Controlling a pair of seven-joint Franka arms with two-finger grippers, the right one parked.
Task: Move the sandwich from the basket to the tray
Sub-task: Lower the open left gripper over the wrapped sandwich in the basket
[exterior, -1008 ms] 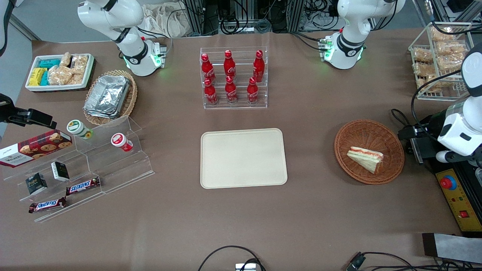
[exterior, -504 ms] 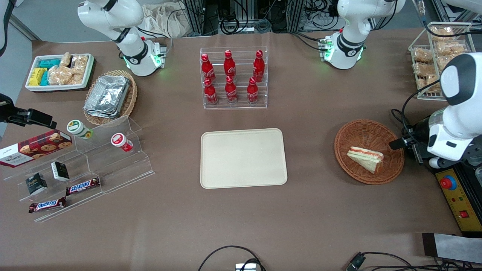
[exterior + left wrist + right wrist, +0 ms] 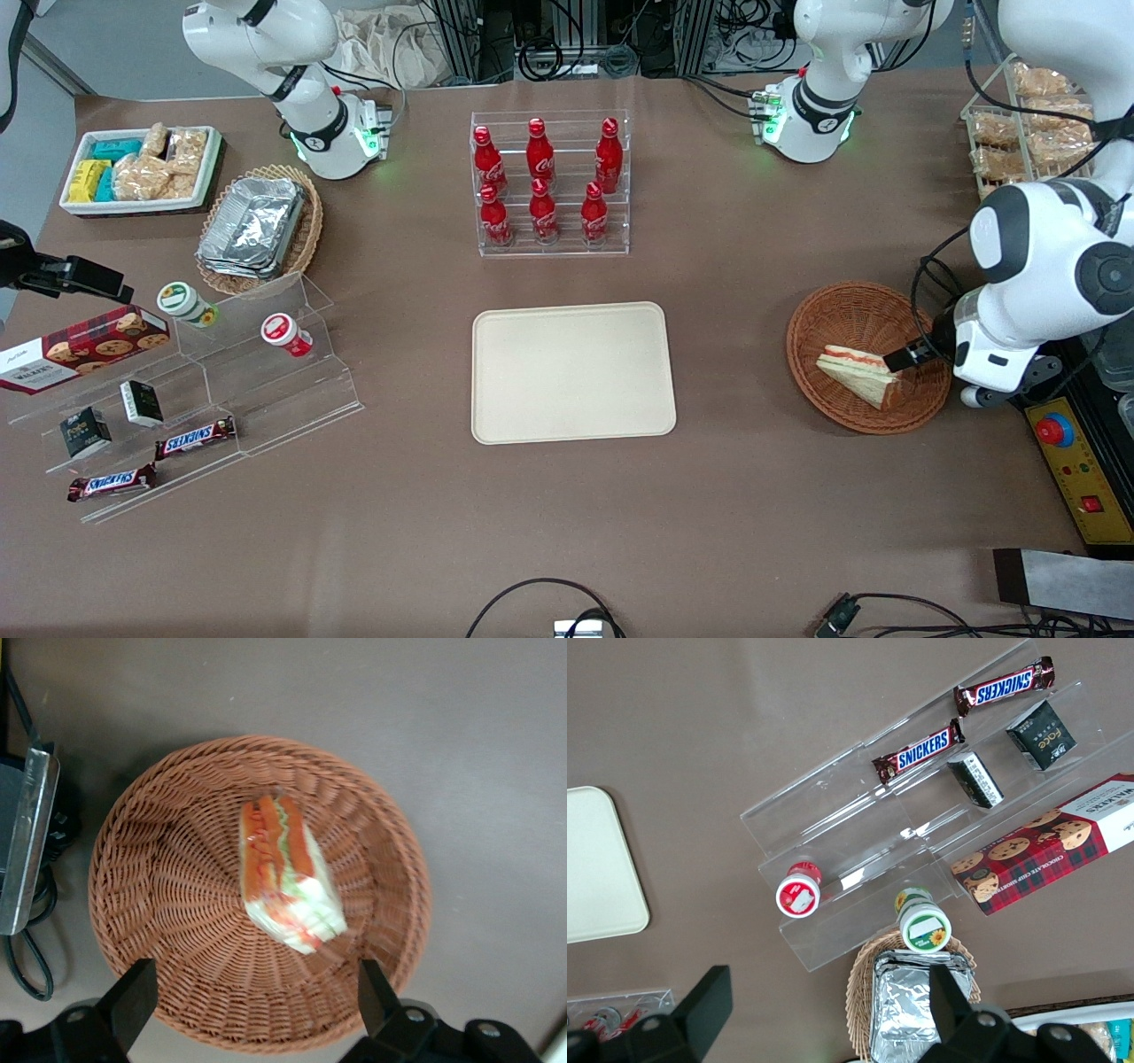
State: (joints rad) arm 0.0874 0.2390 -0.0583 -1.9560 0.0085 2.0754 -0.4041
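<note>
The sandwich, a white-bread wedge with red-orange and green filling, lies in the round reddish-brown wicker basket toward the working arm's end of the table. My left gripper hovers over the basket's rim, just beside the sandwich's wide end. In the left wrist view the sandwich lies in the middle of the basket, and the gripper is open and empty, its black fingers spread wide above the rim. The cream-beige tray lies bare at the table's middle; its corner shows in the right wrist view.
A rack of red cola bottles stands farther from the camera than the tray. A wire basket of snack packets and a yellow control box with a red button flank the working arm. An acrylic shelf of snacks lies toward the parked arm's end.
My left arm has come down toward the basket. The gripper has come almost straight down above the basket. The sandwich has not moved.
</note>
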